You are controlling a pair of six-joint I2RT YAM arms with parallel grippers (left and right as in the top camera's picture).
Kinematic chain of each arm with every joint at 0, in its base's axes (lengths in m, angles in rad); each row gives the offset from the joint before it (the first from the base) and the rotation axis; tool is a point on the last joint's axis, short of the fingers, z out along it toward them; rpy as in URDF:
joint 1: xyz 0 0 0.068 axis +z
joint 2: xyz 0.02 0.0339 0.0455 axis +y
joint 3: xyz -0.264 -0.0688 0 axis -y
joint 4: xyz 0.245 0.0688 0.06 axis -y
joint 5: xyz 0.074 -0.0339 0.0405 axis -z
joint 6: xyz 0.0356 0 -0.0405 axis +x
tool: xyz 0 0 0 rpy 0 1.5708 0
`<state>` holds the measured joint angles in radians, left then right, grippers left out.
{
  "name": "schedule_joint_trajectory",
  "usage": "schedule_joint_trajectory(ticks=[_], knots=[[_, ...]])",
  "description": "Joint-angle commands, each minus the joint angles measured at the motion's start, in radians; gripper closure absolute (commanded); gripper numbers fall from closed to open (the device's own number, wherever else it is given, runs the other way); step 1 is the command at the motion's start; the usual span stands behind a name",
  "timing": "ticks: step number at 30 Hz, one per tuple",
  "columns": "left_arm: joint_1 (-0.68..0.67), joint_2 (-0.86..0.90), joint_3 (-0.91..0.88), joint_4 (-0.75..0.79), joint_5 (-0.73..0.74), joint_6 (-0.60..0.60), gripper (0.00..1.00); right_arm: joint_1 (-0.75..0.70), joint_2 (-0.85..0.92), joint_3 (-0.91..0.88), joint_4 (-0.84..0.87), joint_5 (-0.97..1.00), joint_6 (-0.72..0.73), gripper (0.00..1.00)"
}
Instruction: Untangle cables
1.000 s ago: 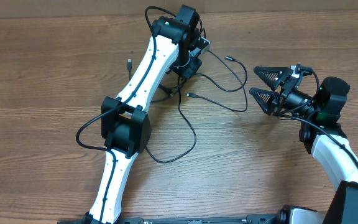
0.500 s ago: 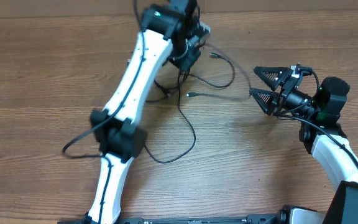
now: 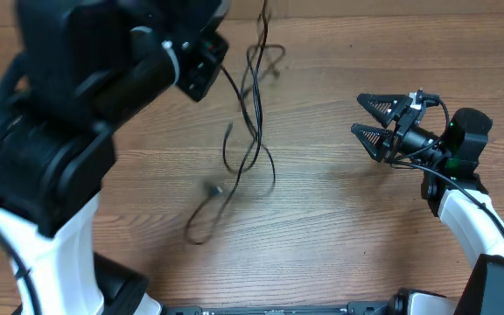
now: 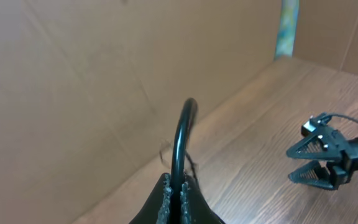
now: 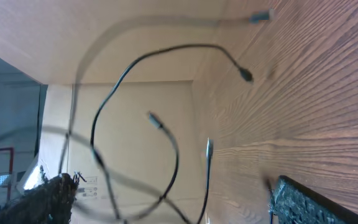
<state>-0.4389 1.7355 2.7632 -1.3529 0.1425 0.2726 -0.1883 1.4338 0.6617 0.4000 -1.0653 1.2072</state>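
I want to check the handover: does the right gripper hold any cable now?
No, the right gripper stands open and empty over the table, and the cables hang well apart from it.

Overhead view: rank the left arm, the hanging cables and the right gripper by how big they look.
Largest: left arm, though it rises close to the camera, which inflates it.
Next: cables, a long hanging tangle, also partly nearer the camera.
Smallest: right gripper, jaws open.
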Motion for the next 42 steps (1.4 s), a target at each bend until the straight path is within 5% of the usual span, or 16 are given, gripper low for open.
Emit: schedule_joint_trajectory(ticks=[1, 22, 30, 42], knots=[[-0.006, 0.002, -0.008, 0.006, 0.003, 0.024, 0.96, 0.004, 0.003, 0.007, 0.001, 0.009, -0.008, 0.01], [-0.007, -0.001, -0.01, 0.077, -0.066, 0.014, 0.96, 0.005, 0.003, 0.007, 0.002, -0.009, -0.008, 0.0], [-0.007, 0.061, -0.012, 0.066, 0.08, -0.005, 0.96, 0.105, 0.003, 0.007, 0.082, -0.017, -0.014, 0.0], [-0.016, 0.126, -0.012, 0.065, 0.221, -0.026, 0.96, 0.338, 0.003, 0.007, 0.211, 0.073, -0.218, 0.0]])
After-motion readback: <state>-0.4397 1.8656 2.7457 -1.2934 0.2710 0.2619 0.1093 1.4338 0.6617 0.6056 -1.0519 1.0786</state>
